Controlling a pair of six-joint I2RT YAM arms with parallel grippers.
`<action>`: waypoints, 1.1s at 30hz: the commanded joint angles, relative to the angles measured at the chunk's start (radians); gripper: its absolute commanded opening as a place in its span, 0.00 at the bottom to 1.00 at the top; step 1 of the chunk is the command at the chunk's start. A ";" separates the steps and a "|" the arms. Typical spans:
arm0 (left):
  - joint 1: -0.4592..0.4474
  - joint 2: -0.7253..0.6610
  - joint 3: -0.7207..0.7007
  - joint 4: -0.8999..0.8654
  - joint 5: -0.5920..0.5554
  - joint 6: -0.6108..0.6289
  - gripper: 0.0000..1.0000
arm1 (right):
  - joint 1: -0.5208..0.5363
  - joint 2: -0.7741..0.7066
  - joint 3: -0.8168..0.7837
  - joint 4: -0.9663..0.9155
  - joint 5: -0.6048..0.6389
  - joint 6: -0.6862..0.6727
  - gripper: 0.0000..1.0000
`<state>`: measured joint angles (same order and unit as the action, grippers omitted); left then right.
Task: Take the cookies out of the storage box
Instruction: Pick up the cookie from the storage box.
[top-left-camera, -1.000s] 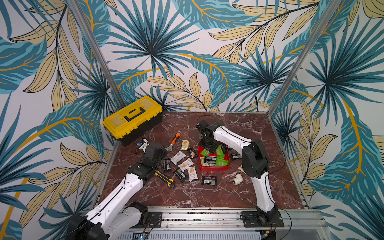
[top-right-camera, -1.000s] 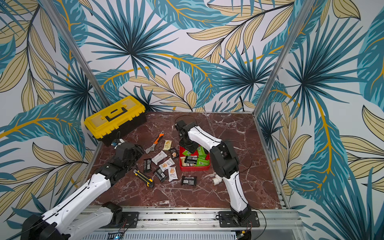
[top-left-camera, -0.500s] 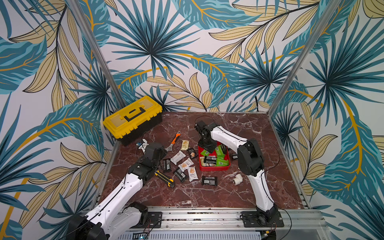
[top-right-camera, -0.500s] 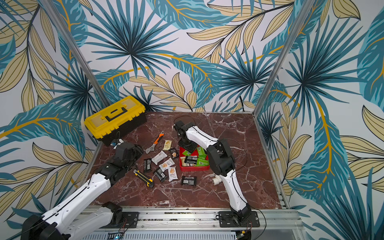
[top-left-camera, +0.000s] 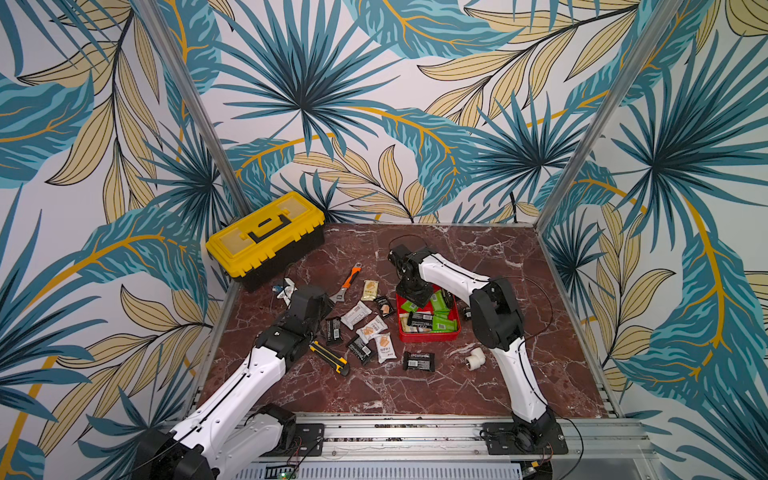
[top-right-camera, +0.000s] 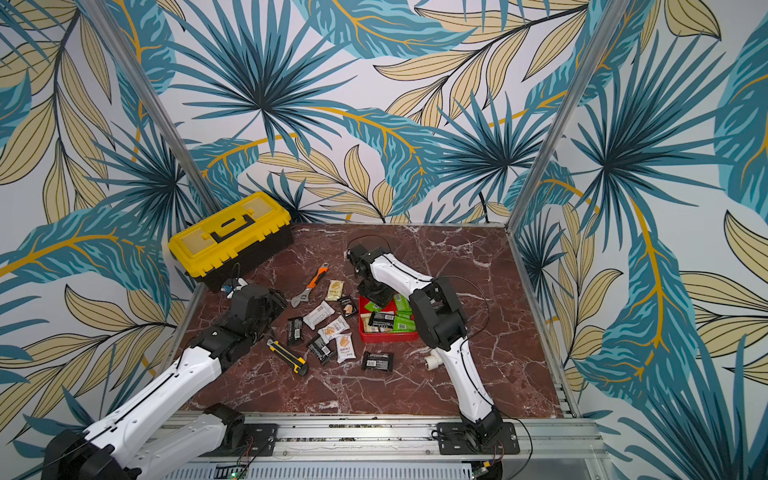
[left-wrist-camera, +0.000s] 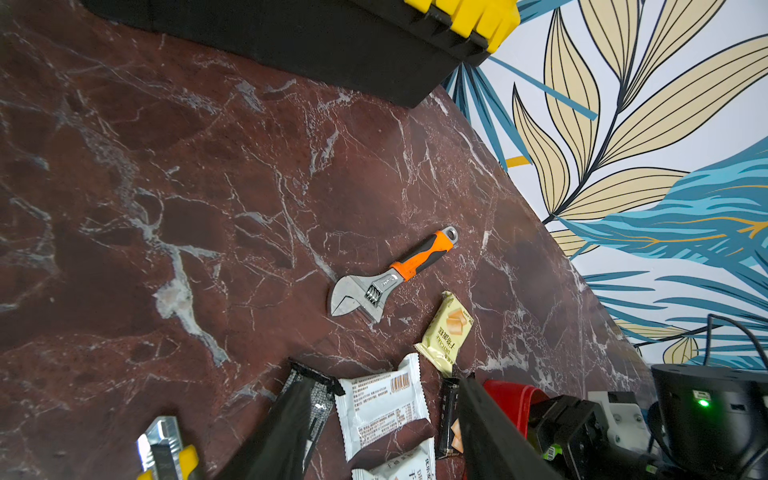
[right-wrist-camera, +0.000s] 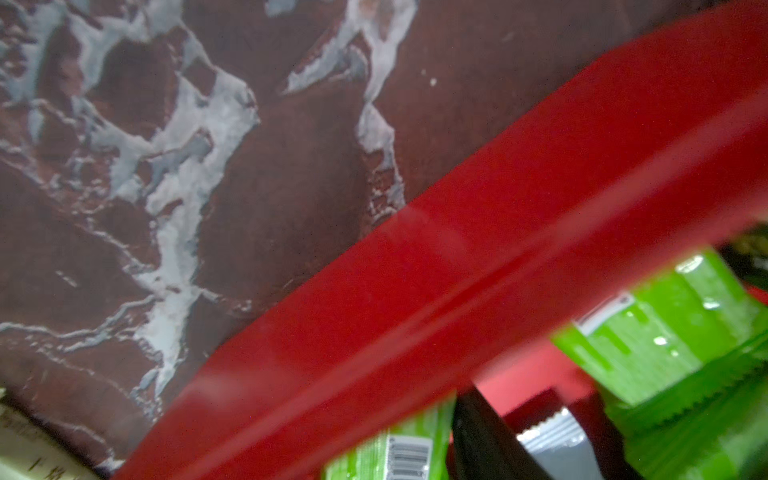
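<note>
The red storage box (top-left-camera: 428, 337) sits mid-table, holding green (top-left-camera: 440, 324), black (top-left-camera: 419, 319) and cream cookies. My right gripper (top-left-camera: 413, 297) reaches down into its far left corner. In the right wrist view the red rim (right-wrist-camera: 457, 249) crosses the picture diagonally. Only one dark finger (right-wrist-camera: 482, 440) shows, beside a green packet (right-wrist-camera: 399, 453), so its state is unclear. Several cookies lie on the table left of the box, white ones (top-left-camera: 356, 312) and black ones (top-left-camera: 419, 360). My left gripper (left-wrist-camera: 386, 436) hovers open above a white packet (left-wrist-camera: 382, 407).
A yellow-lidded toolbox (top-left-camera: 266, 241) stands at the back left. An orange-handled wrench (top-left-camera: 348, 282) lies behind the loose packets and a yellow-black utility knife (top-left-camera: 330, 357) in front of them. A white pipe elbow (top-left-camera: 473, 358) lies right of the box's front.
My right gripper has sunk a little deeper into the box's far left corner. The left arm has not moved.
</note>
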<state>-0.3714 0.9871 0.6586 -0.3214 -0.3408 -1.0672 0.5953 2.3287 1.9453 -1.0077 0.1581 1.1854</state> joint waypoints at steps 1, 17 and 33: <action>0.008 -0.009 -0.024 -0.004 -0.018 -0.004 0.61 | 0.001 0.020 0.011 -0.032 0.022 -0.004 0.55; 0.008 -0.002 -0.024 0.008 -0.015 0.005 0.61 | 0.001 -0.005 0.004 -0.029 0.031 -0.010 0.39; 0.009 0.002 -0.027 0.023 -0.006 0.009 0.61 | 0.003 -0.218 -0.172 0.013 0.004 -0.027 0.36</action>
<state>-0.3710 0.9874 0.6586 -0.3176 -0.3401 -1.0664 0.5957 2.1773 1.8114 -0.9924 0.1635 1.1736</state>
